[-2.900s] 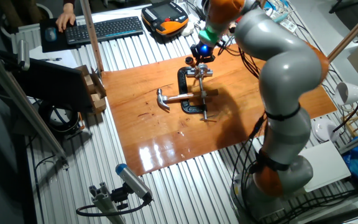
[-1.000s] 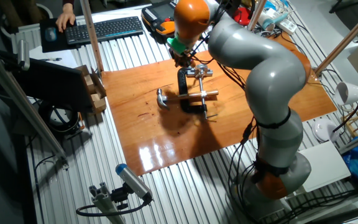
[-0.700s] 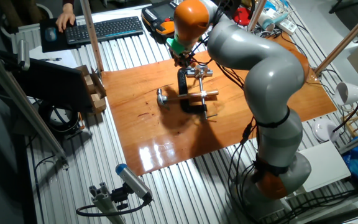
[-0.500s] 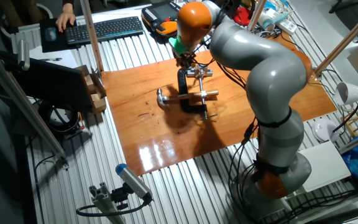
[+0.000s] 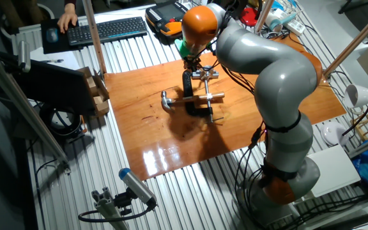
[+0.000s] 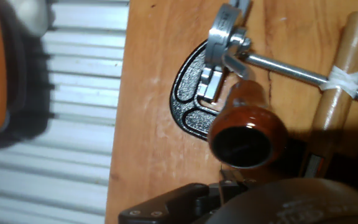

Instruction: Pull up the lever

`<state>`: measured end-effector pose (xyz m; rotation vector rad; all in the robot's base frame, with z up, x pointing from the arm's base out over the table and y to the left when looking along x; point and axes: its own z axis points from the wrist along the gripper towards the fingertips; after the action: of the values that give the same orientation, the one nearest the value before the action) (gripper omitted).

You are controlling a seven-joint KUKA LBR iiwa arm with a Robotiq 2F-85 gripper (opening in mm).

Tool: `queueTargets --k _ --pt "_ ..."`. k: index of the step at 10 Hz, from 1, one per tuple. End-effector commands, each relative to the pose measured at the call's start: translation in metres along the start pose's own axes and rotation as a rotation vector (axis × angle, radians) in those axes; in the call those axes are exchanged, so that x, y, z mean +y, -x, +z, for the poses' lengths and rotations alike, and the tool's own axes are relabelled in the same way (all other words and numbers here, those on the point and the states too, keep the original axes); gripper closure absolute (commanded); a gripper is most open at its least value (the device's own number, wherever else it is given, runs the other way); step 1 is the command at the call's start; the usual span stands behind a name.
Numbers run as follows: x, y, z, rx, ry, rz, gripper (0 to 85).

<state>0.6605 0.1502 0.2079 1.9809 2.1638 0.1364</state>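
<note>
You have the end effector [image 5: 193,63] hanging low over the far end of the black clamp [image 5: 192,96], which lies flat on the wooden worktop [image 5: 152,137]. Take the clamp as your landmark. The lever [image 6: 221,38], the short shiny crossbar heading the long screw [image 6: 303,73], sits at that same far end, just beside the curved back of the clamp's frame, and it lies close to the board rather than raised. The hammer [image 5: 184,100] rests across the clamp's middle, its wooden handle crossing the screw and its steel head out to the clamp's left, so it is no obstacle at the lever end.

In the hand view a reddish-brown knob [image 6: 246,127] stands between the camera and the lever, hiding part of the approach; part of the end effector shows along the bottom edge, but you cannot tell whether it is spread or closed. It appears to grip nothing.

Judging from this, you are placed for the reach: the lever looks untouched, and you probably need to hook under one end of the crossbar.
</note>
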Motion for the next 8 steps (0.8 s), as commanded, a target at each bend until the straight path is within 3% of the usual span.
queueTargets --k 1,5,8 --pt "-0.001 0.0 -0.002 -0.033 -0.013 0.151 85.0" --pt "-0.002 0.0 -0.005 -0.065 -0.019 0.165 85.0" --pt "0.003 0.009 -0.013 -0.085 -0.029 0.141 85.0"
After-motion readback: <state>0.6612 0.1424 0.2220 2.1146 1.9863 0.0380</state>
